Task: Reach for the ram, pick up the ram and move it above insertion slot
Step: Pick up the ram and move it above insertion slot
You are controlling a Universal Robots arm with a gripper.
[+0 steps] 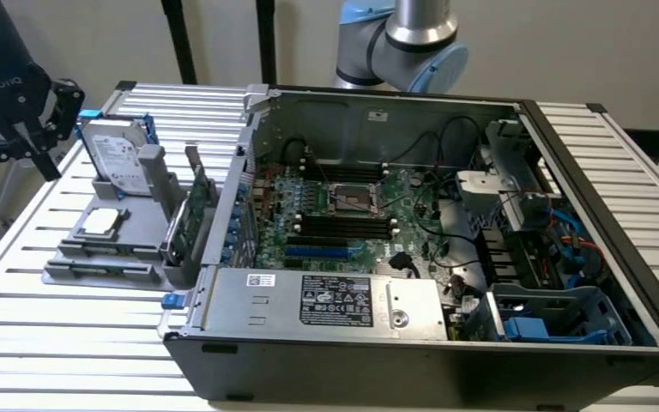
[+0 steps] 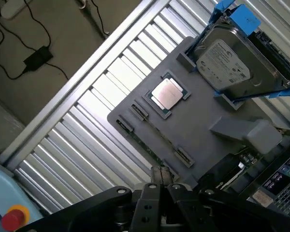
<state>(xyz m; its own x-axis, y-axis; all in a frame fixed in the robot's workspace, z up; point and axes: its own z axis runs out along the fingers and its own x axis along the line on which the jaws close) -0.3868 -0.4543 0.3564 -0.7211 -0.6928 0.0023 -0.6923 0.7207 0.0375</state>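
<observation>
Pincer (image 2: 160, 175) shut, fingertips pressed together, angled downward; arm segment (image 1: 412, 39) upright.

You have a slatted desk (image 1: 44, 343) carrying an open computer case (image 1: 421, 373). Its motherboard (image 1: 341, 245) is exposed, with a silver power supply (image 1: 318, 300) along the near wall. Just beside the case, on the exterior view's left, a grey holder (image 1: 83, 262) bears an upright hard drive (image 1: 114, 154) and a processor chip (image 2: 167, 93) lying flat. On the floor lies what looks like a power adapter (image 2: 37, 57).
</observation>
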